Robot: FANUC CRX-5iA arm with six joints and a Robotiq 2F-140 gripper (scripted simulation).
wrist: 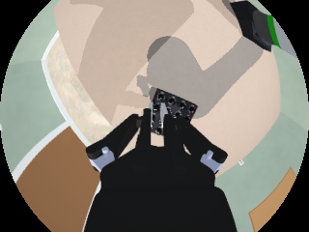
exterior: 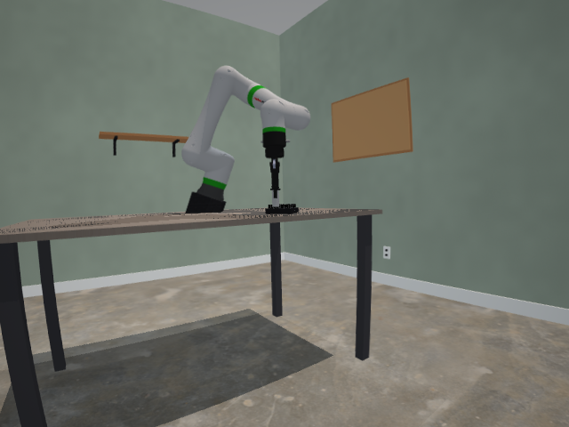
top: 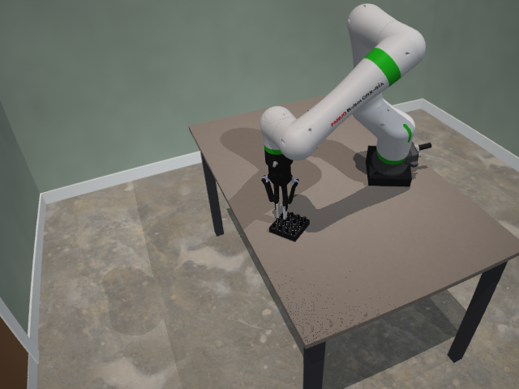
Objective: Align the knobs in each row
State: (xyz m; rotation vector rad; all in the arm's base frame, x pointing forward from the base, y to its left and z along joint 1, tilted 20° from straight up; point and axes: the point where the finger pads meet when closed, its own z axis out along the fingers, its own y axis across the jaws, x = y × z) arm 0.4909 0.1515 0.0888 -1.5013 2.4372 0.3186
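Observation:
The black knob box (top: 289,227) stands on the brown table near its left edge. It also shows in the exterior view (exterior: 281,209) and in the wrist view (wrist: 174,106). My gripper (top: 280,215) points straight down over the box's far left part. Its fingertips (wrist: 161,119) straddle one knob there with only a narrow gap, slightly parted and not clamped. In the exterior view the gripper (exterior: 275,202) reaches down to knob height. The knob names, the marks and the white lines are too small to read. I cannot tell which knob it is.
The robot's base (top: 388,169) stands on the table's far right part. The table's left edge runs close to the box. A wooden shelf (exterior: 142,136) and a cork board (exterior: 371,120) hang on the walls, away from the arm.

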